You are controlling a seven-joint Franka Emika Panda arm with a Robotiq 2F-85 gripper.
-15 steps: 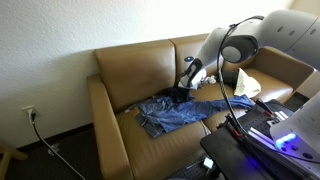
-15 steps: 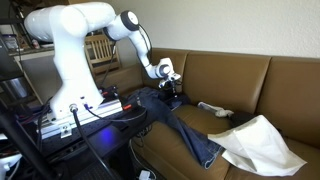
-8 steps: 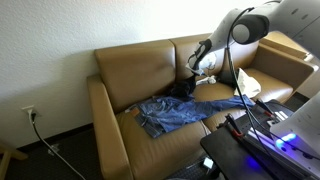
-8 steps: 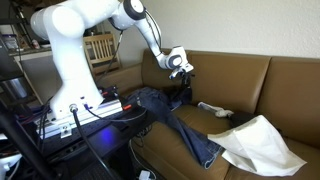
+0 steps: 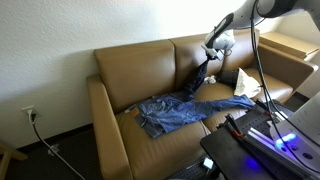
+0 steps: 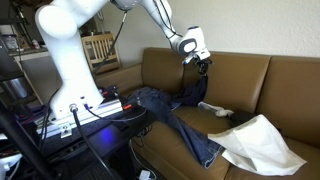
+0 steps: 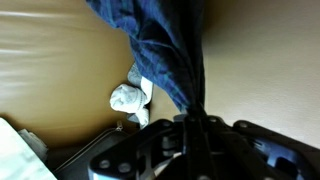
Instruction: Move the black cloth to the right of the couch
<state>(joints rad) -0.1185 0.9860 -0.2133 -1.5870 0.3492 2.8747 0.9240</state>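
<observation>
The Robotiq gripper (image 5: pixel 209 54) hangs above the middle of the seat, close to the back edge, with its fingers pinched narrow on the top of the long, limp black cloth (image 5: pixel 196 77). In the wrist view the fabric (image 7: pixel 172 55) funnels straight into the closed fingers, so the grip looks like a small bunch, not a full fold. The cloth dangles in front of the backrest of the tan leather couch (image 5: pixel 120 70). Its lower end reaches down to the crumpled blue denim jeans (image 5: pixel 175 112) spread from the left half of the seat towards the front edge; whether it touches them I cannot tell. My main worry is that loose tail. If the arm swings towards the right end at this height, the tail could drag over the denim and catch on it, pulling the jeans along or tugging the fabric out of a thin pinch. A quick sideways move would also set the cloth swinging, and a shallow grip may let it slide free short of the right end. A small crumpled white sock (image 6: pixel 212 108) lies mid-seat on the way and could be swept along. A large flat white cloth (image 6: pixel 262 142) lies right of the middle of the seat, so a careless release could drop the black cloth on top of it.
</observation>
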